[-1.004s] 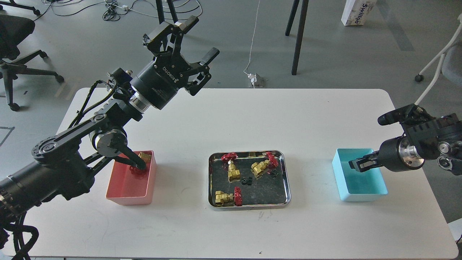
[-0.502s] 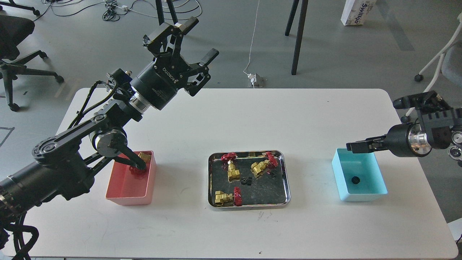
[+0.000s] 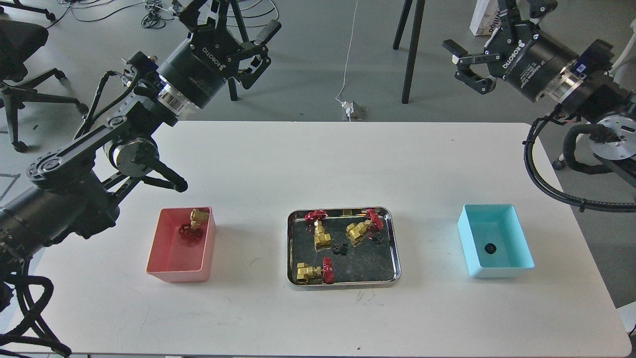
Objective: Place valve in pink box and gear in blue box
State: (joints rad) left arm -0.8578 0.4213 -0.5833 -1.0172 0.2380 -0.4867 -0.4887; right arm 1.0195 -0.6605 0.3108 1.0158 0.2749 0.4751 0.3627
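Left claw (image 3: 233,20): raised beyond far-left worktop (image 3: 318,164) edge, fingers spread, empty. Right claw (image 3: 484,47): raised far right, fingers spread, empty. Valve (image 3: 195,226): inside pink box (image 3: 171,271). Gear (image 3: 490,248): inside blue box (image 3: 519,233).

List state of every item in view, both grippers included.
pink box: holds one valve
blue box: holds one gear
steel tray: holds three valves and several gears
left gripper: open, empty, raised
right gripper: open, empty, raised
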